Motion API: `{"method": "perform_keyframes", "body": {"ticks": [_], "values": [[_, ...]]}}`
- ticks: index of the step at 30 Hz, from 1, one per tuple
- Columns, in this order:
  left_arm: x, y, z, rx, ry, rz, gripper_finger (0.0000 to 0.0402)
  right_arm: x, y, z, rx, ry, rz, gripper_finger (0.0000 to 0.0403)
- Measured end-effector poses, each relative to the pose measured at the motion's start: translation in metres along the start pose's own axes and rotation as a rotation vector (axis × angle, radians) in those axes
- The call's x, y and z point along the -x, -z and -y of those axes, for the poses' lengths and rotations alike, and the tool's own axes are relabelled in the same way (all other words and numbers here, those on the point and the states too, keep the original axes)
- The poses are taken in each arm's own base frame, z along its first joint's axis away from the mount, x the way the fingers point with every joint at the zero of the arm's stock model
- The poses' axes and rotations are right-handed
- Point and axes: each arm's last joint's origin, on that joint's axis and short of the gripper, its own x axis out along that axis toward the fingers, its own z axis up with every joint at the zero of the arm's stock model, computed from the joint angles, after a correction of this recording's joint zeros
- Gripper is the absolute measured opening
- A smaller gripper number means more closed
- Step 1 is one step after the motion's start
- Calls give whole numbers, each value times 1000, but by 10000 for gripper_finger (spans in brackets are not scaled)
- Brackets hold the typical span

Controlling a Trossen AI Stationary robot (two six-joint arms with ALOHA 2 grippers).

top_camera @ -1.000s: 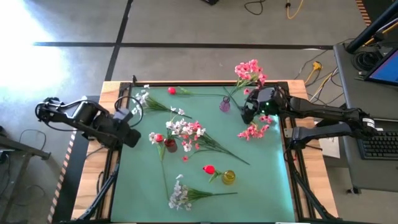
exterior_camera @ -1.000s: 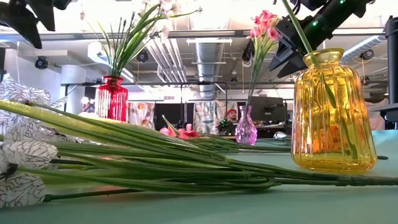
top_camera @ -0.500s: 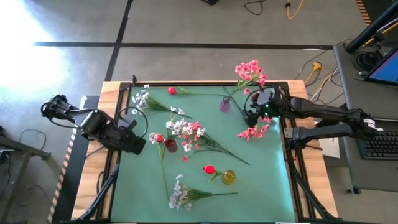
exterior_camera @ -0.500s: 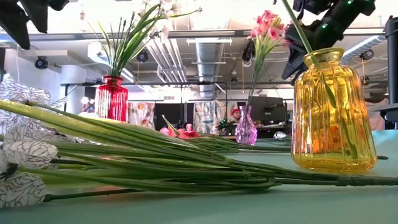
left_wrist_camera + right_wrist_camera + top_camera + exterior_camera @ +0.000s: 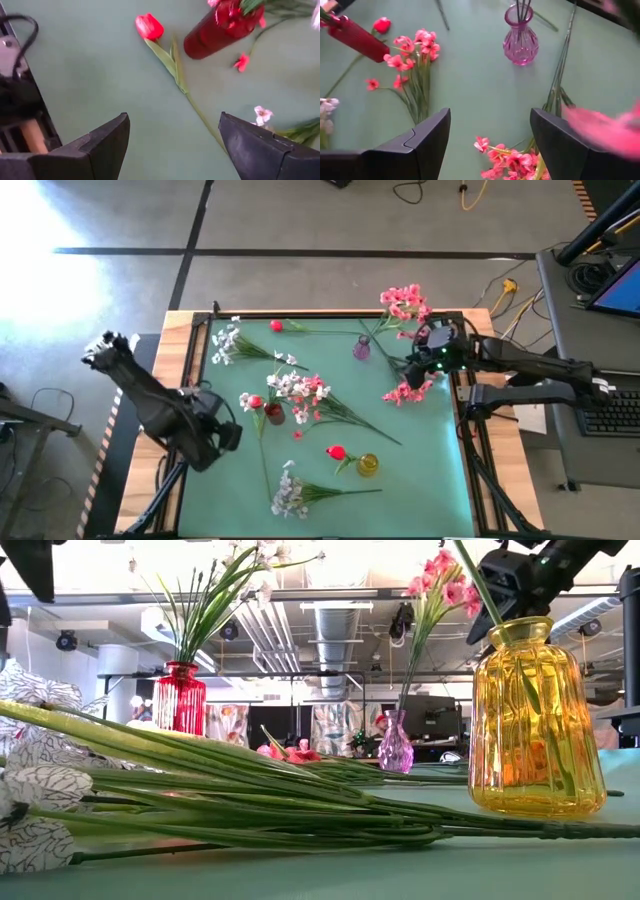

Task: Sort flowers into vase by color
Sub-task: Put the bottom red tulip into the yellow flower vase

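Right gripper (image 5: 420,362) at upper right of the high frame, fingers apart, beside purple vase (image 5: 361,348) holding pink flowers (image 5: 402,300). Left gripper (image 5: 215,442) at lower left, fingers apart, empty. More flowers lay across the desk (image 5: 420,460).

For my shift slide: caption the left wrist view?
Open left gripper hovers above a red bud lying beside the red vase.

Green-topped table (image 5: 430,450), three small vases standing, pink, white, red flowers (image 5: 300,495) lying scattered
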Motion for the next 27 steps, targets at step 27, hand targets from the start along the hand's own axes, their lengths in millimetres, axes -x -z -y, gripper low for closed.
{"method": "perform_keyframes", "body": {"ticks": [27], "values": [[-110,84,68,-46,-105,86,289,12,2,-2,-24,-121,-3,272]]}}
